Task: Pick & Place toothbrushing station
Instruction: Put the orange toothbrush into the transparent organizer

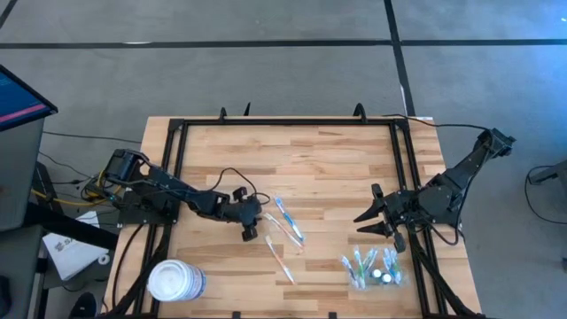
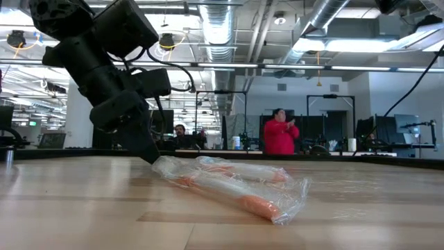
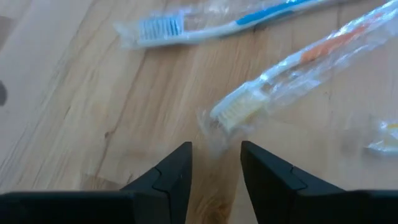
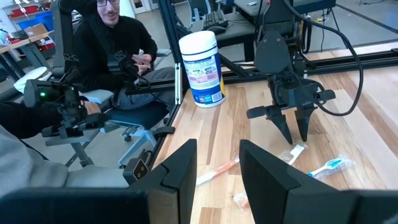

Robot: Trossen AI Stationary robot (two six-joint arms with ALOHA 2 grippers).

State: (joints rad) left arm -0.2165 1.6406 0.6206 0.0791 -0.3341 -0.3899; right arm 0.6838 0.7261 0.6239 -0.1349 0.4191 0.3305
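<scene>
At the table's left front corner stands a white round tub (image 1: 175, 281); the left gripper (image 1: 249, 223) hangs low, its fingers spread with a gap and holding nothing, just short of the bristle end of a wrapped orange toothbrush (image 3: 298, 74); a blue-handled toothbrush (image 3: 217, 23) lies just beyond. Farther right, the toothbrushing station (image 1: 372, 268) sits near the front edge with brushes in it; the right gripper (image 1: 372, 221) hovers just behind it, fingers parted, empty. Little seems done: nothing is gripped, and loose brushes remain well apart from the station.
</scene>
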